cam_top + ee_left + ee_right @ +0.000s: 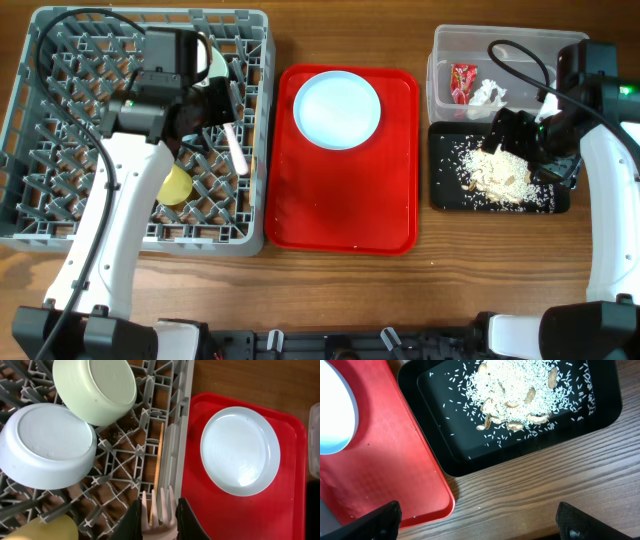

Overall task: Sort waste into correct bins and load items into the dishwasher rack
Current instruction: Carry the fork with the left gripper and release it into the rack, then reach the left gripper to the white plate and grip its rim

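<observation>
Left end effector (160, 510): closed on the white fork (237, 142), which is held over the dishwasher rack (100, 240), just left of the red serving tray (345, 200).
Right end effector (482, 525): spread wide with nothing held, above the black tray (445, 195), right of the red serving tray.
Plate (337, 109): laid on the red serving tray.
Blue bowl (47, 445), green bowl (95, 387), yellow cup (175, 185): seated in the dishwasher rack; both bowls are inverted.
Wrapper (463, 80), napkin (488, 95): contained in the clear tub (480, 35), right of the red serving tray.
Food scraps (500, 170): piled in the black tray.

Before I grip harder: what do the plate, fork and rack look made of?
Plate: glossy white, glazed ceramic or melamine, I cannot tell which; light glints off its surface. Fork: pale, slightly translucent tines, likely plastic. Rack: matte grey moulded plastic, judging by its thin ribbed lattice.
</observation>
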### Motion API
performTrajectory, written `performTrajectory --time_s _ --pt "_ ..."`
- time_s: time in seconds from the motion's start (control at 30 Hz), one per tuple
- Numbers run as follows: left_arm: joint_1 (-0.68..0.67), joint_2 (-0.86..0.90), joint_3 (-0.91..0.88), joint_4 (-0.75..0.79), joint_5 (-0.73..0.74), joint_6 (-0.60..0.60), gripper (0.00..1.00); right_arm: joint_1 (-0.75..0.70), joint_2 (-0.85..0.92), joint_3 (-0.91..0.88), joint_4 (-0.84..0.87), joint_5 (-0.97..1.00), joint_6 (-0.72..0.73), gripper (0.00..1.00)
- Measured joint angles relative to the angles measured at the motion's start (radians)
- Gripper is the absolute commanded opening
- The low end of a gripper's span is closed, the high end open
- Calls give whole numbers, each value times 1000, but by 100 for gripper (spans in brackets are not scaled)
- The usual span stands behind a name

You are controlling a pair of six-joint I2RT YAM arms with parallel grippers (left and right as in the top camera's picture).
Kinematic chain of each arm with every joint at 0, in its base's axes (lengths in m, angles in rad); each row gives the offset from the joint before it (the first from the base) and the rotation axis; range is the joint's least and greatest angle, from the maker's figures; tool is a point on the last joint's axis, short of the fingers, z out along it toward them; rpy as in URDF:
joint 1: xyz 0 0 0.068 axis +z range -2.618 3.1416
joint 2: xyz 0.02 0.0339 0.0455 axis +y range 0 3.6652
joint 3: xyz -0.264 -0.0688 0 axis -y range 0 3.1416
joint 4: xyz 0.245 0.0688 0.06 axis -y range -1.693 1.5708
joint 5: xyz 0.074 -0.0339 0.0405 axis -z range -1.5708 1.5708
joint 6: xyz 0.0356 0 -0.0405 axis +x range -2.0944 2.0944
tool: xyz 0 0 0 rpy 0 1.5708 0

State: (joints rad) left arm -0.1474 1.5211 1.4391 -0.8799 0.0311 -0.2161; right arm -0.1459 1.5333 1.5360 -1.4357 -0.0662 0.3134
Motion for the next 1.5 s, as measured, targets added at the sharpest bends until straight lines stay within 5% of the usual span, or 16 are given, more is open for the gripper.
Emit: performTrajectory --time_s 0.23,0.73,0.87,1.03,1.27,1.5 --pt "5 84 0 0 51 95 12 0 0 0 0 0 0 100" --pt "3 167 0 5 74 108 22 0 0 0 0 0 0 100" --pt "3 167 0 5 76 112 50 0 0 0 0 0 0 100" --pt "-19 167 0 12 118 115 57 0 0 0 0 0 0 100" --pt "-229 167 0 183 145 123 73 0 0 0 0 0 0 100" --pt "-425 257 0 347 31 156 72 0 0 0 0 0 0 100"
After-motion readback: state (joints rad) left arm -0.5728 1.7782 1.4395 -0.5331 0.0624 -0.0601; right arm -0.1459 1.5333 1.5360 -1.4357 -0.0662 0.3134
